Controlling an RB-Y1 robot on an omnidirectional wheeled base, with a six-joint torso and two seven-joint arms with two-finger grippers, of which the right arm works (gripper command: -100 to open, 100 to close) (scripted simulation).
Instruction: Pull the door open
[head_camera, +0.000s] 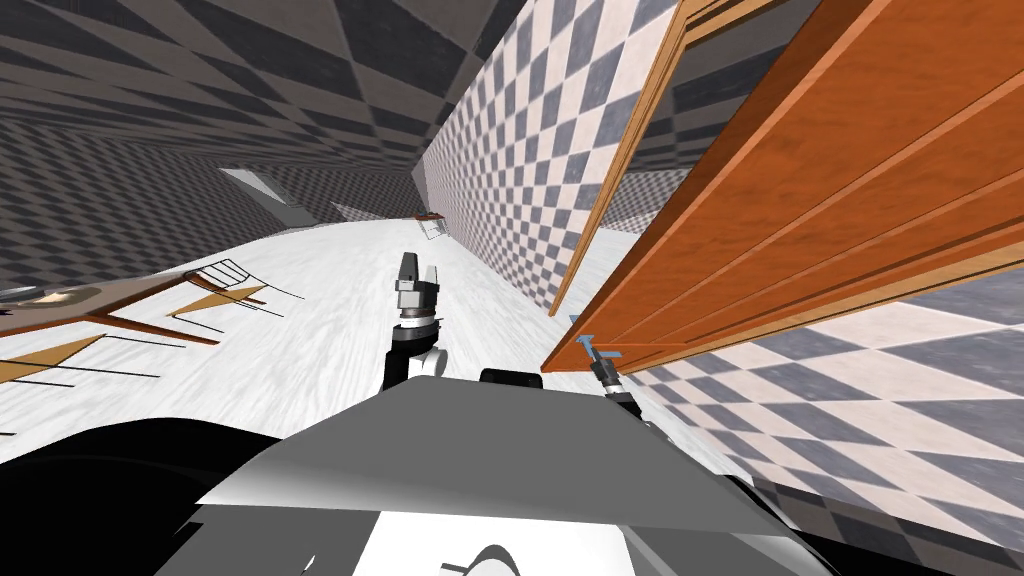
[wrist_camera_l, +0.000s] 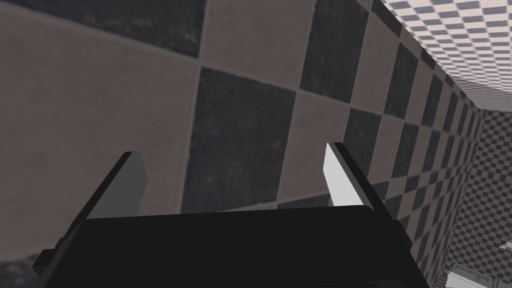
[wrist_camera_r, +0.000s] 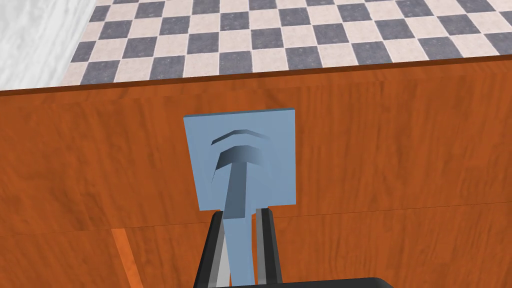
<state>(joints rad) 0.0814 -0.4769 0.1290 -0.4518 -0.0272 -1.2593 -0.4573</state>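
Orange-brown wooden door (head_camera: 800, 200) stands partly open. Right gripper (wrist_camera_r: 241, 216) is clenched on the light blue handle (wrist_camera_r: 239, 190) near the door's free edge. Left gripper (wrist_camera_l: 232, 154) hangs released, fingers apart, left of the door.

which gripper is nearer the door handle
Right. The right gripper is shut on the handle of the door, fingers pressing the lever's sides. The left gripper is open, out in front and apart from the door's edge.
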